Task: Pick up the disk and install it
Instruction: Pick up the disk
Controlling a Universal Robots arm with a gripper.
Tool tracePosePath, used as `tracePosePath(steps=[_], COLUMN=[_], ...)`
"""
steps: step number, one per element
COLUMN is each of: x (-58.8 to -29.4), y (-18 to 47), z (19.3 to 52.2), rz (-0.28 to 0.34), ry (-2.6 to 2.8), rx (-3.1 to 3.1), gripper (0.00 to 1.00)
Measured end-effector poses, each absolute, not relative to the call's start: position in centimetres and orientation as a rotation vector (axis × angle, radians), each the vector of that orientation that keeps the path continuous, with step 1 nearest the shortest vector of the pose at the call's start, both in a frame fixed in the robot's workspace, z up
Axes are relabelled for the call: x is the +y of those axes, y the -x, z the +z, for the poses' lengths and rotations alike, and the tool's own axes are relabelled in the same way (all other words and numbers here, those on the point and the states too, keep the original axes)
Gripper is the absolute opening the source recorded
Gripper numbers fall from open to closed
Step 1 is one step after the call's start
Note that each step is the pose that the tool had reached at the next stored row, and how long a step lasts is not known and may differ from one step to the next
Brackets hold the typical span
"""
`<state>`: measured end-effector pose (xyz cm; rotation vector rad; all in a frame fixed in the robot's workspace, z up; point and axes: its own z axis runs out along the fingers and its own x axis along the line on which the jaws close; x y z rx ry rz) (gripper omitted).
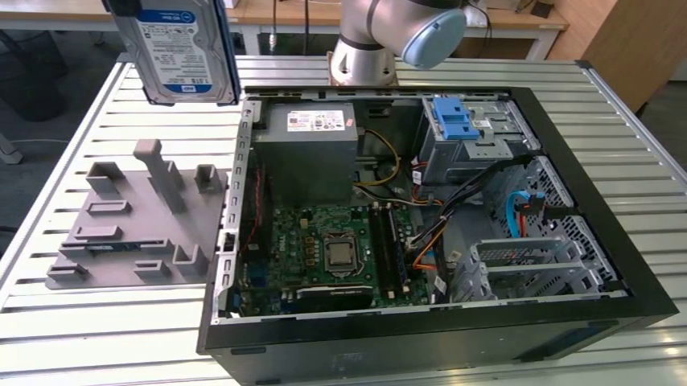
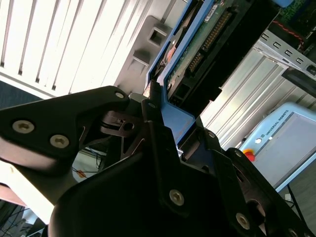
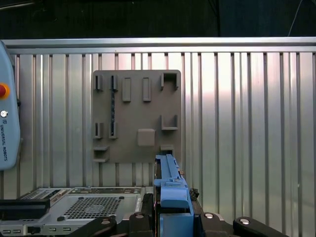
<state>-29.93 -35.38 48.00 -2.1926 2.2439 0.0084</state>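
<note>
The disk [image 1: 183, 52] hangs upright in the air above the slatted table's far left corner in the exterior view, its white-and-blue label facing the camera and blue rails along its edges. In the second wrist view my gripper [image 2: 173, 118] is shut on the disk [image 2: 197, 47], whose green circuit-board side shows, and the black fingers [image 2: 154, 116] clamp its blue rail. The first wrist view shows the disk's blue rail edge [image 3: 173, 190] standing between the finger bases. The open computer case [image 1: 601, 233] lies to the exterior view's right of the disk, its metal drive bay [image 1: 478, 141] at the far right.
A grey fixture plate [image 1: 129, 225] with slots and posts lies on the table [image 1: 108, 338] below the disk, also seen in the first wrist view [image 3: 137, 116]. The arm's base [image 1: 371, 48] stands behind the case. A teach pendant [image 3: 7, 128] lies beside the table.
</note>
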Motion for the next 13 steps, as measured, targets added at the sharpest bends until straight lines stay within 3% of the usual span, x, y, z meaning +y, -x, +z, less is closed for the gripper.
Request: tracePosePath(steps=[13], x=[-35.37], y=[29.37], z=[47.99], rz=[0.008], ry=[2.193], rx=[2.244], gripper=[0.36])
